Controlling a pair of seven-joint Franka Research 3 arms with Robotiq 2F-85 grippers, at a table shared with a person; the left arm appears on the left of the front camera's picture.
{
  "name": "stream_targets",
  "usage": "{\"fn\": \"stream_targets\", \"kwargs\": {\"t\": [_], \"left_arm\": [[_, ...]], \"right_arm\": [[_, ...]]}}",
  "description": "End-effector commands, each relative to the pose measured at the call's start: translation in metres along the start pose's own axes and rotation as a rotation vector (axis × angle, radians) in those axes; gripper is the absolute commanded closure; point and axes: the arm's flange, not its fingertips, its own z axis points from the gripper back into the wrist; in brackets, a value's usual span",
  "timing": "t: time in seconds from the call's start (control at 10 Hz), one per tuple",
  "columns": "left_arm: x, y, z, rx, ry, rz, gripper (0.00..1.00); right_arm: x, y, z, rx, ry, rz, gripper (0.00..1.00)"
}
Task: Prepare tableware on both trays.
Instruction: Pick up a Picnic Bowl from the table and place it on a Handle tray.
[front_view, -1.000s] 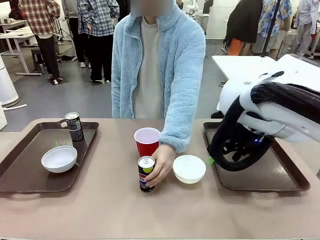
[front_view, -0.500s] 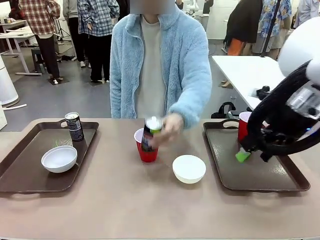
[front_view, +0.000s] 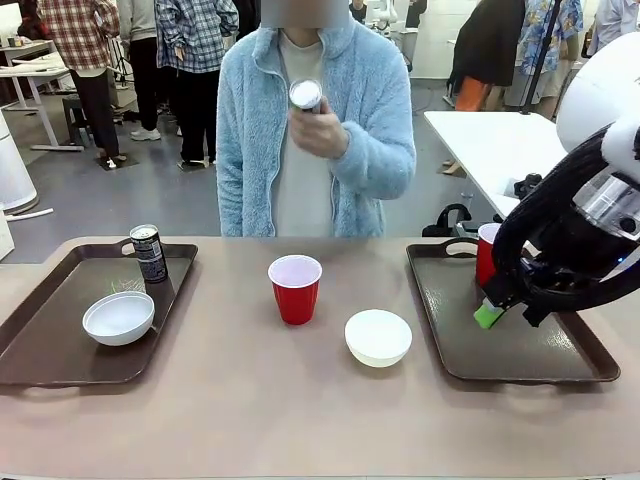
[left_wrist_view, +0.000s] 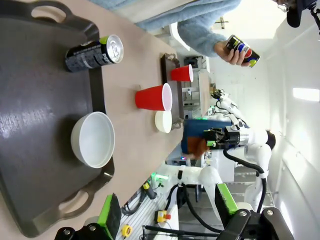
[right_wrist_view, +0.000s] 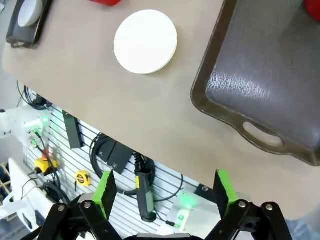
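Right pincer (right_wrist_view: 165, 186) over tray (right_wrist_view: 260, 75), near cup (front_view: 487, 252)

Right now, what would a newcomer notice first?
The person in a light blue fleece at the far side holds a drink can up at chest height. The right arm looms over the right tray. A red cup and white bowl sit on the bare table between the trays.
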Motion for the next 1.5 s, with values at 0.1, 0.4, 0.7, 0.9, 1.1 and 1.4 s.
{"fn": "stream_targets", "kwargs": {"t": [0.1, 0.4, 0.7, 0.9, 1.1, 1.4], "left_arm": [[-0.001, -0.001, 0.002, -0.007, 0.001, -0.003, 0.00], [-0.001, -0.001, 0.002, -0.007, 0.001, -0.003, 0.00], [-0.001, -0.001, 0.002, -0.007, 0.001, -0.003, 0.00], [-0.001, -0.001, 0.002, -0.007, 0.001, -0.003, 0.00], [-0.001, -0.001, 0.002, -0.007, 0.001, -0.003, 0.00], [-0.001, -0.001, 0.002, -0.007, 0.001, -0.003, 0.00]], "right_arm": [[0.005, 0.001, -0.001, 0.007, -0.017, -0.003, 0.00], [0.005, 0.001, -0.001, 0.007, -0.017, -0.003, 0.00], [0.005, 0.001, -0.001, 0.007, -0.017, -0.003, 0.00], [0.011, 0.004, -0.006, -0.029, 0.026, -0.001, 0.00], [0.024, 0.014, -0.012, -0.050, 0.054, 0.008, 0.00], [0.044, 0.026, -0.017, -0.065, 0.084, 0.012, 0.00]]}}
